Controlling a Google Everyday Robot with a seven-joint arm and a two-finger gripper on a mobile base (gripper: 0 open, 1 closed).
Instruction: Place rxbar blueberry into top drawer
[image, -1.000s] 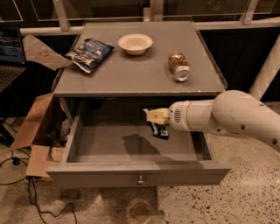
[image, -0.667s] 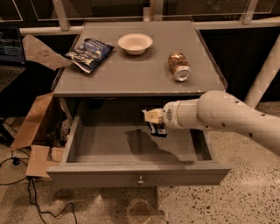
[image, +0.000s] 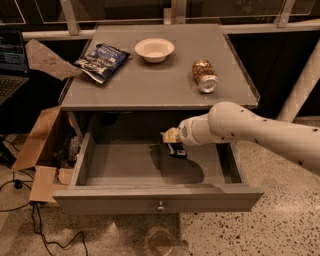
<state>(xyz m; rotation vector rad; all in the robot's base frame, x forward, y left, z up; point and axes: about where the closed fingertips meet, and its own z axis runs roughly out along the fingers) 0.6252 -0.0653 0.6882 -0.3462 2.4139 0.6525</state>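
Since 1 second ago the tool (image: 171, 136) has slid a little toward 9 o'clock and dropped slightly, carrying the rxbar blueberry (image: 178, 150) with it; the pale arm (image: 260, 131) has followed the same way. Nothing else has shifted.

The tool now sits inside the open top drawer (image: 160, 196), near its back wall and right of centre, entering from 3 o'clock. It is pinched onto the upper end of the rxbar blueberry. The dark wrapper hangs from the tool toward 6 o'clock, roughly upright, with its lower end close to the drawer floor; whether it touches the floor cannot be told. A shadow lies on the floor at 5 o'clock from the bar.

The drawer is pulled well out, and 1 small round knob (image: 160, 206) sits at the centre of its front panel.

On the worktop (image: 150, 87) above lie 3 things, the first two close together: a crinkled blue chip bag (image: 101, 61) at 10 o'clock, a pale bowl (image: 154, 49) at 12 o'clock, and a can (image: 205, 76) on its side at 2 o'clock. A torn cardboard box (image: 36, 145) stands just beside the drawer at 9 o'clock, and a laptop (image: 10, 65) shows at the far left edge.
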